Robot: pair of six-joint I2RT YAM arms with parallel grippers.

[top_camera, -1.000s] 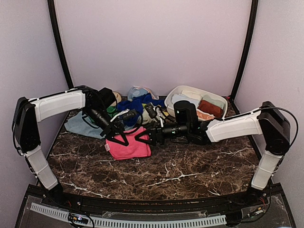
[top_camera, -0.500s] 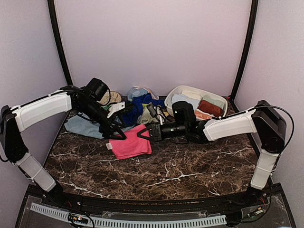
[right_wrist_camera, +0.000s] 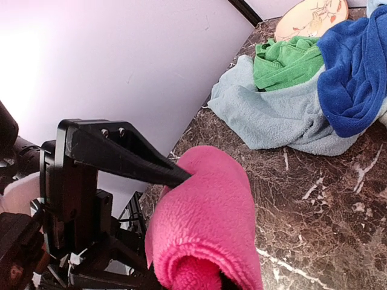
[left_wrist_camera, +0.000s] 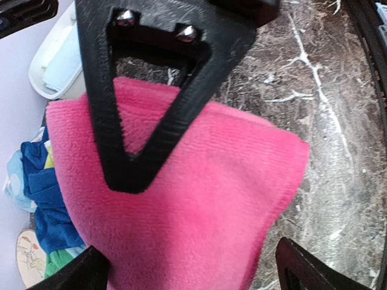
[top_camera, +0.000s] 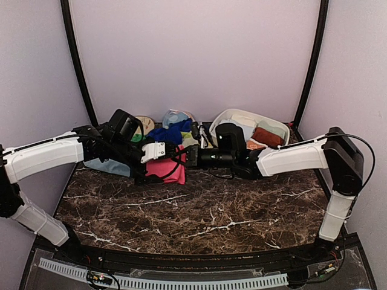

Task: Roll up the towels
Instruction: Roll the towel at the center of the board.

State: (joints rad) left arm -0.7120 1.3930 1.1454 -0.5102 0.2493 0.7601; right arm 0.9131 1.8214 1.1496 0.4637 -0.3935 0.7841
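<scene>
The folded pink towel is held above the marble table at far centre-left. The right gripper is clamped on it, the left gripper spread wide around it, other towels heaped just behind.

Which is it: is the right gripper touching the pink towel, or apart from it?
Touching. The left wrist view shows one black finger of the right gripper flat on the pink towel, whose edge runs beneath.

The pink towel fills the centre, with the marbled surface at right. The left gripper jaws stand wide apart at its lower edge. One right gripper finger overlaps the towel's upper edge.
</scene>
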